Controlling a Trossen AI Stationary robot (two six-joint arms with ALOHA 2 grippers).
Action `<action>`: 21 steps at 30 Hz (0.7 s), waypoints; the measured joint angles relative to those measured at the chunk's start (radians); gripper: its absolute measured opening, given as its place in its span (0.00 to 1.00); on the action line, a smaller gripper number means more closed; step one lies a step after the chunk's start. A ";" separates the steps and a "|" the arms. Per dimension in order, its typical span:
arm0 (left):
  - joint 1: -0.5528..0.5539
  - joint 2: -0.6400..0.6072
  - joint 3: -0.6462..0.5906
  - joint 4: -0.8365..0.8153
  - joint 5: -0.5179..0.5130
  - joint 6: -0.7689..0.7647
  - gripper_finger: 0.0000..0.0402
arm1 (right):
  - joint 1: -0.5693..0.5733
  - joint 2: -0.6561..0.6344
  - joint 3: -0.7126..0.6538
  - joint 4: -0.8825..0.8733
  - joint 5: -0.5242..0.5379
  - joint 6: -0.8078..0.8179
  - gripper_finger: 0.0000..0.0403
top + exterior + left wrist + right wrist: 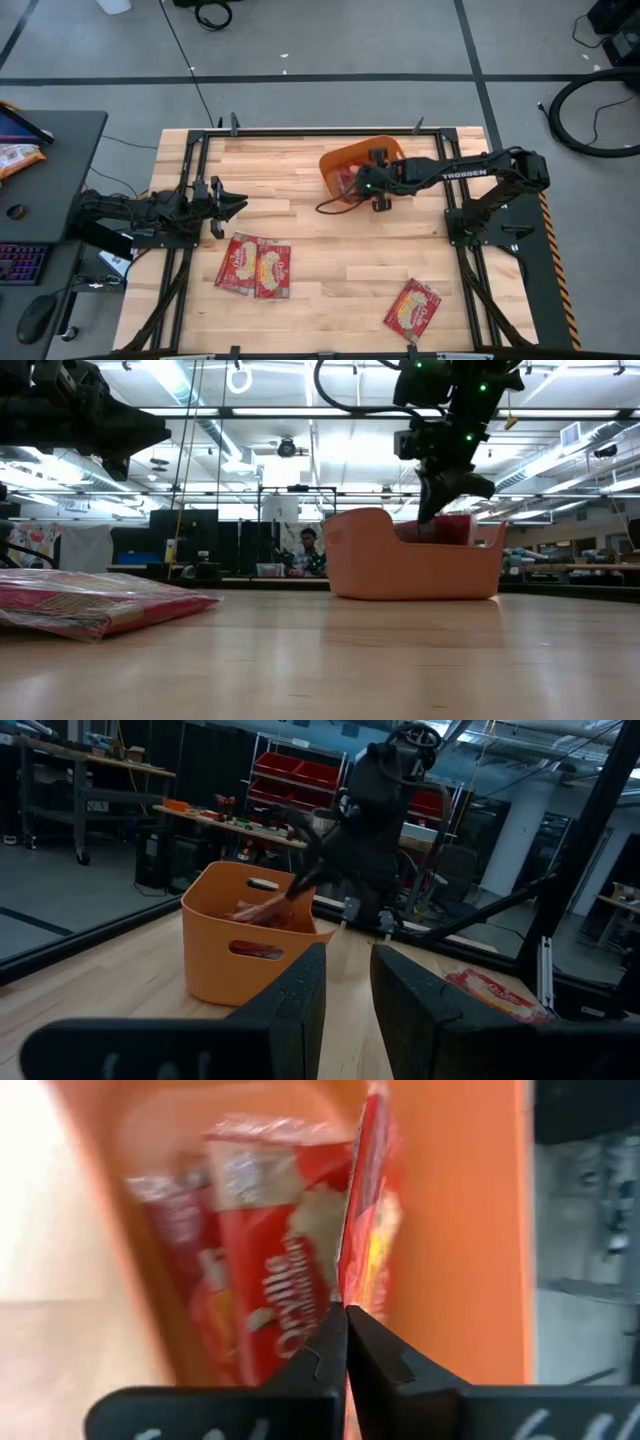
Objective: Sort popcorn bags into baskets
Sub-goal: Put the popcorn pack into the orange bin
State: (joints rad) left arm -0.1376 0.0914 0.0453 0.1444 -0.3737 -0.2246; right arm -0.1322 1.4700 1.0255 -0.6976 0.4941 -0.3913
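The orange tub [340, 160] stands at the table's far middle and holds several red popcorn bags [270, 1260]. My right gripper [345, 1308] reaches down into it, shut on one more red bag [368, 1220] that stands on edge by the tub's wall. In the low view this bag [456, 528] shows above the rim, under the gripper [437, 510]. Two bags [255, 268] lie flat, side by side, near the left front; another bag [413, 310] lies at the right front. My left gripper [236, 206] hovers open above the table's left side, holding nothing. My right gripper pinches the red bag by its edge [350, 1285] between the two fingers. It comes from above, pointing down into the tub. The bag stands upright and edge-on, close to the tub's orange wall [450, 1230]; its lower end is hidden inside the tub.
Bare wood lies between the tub and the flat bags. A black metal frame [300, 131] runs around the tabletop. A cable [330, 205] trails from the right arm beside the tub. A person [306, 550] shows far behind the table.
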 joint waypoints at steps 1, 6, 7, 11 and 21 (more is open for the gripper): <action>0.000 0.000 0.000 0.000 0.000 0.000 0.22 | 0.002 0.000 0.000 -0.017 -0.011 0.017 0.04; 0.000 0.000 0.000 0.000 0.000 0.000 0.22 | 0.003 0.000 0.000 -0.132 0.025 0.134 0.08; 0.000 0.000 0.000 0.000 0.000 0.000 0.22 | 0.003 0.000 0.000 -0.158 0.034 0.162 0.09; 0.000 0.000 0.000 0.000 0.000 0.000 0.22 | -0.003 0.000 0.000 -0.221 0.037 0.272 0.16; 0.000 0.000 0.000 0.000 0.000 0.000 0.22 | 0.112 0.000 0.060 -0.206 -0.072 0.500 0.23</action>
State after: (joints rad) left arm -0.1376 0.0914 0.0452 0.1444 -0.3733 -0.2249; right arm -0.0202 1.4700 1.0856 -0.9032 0.4217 0.1085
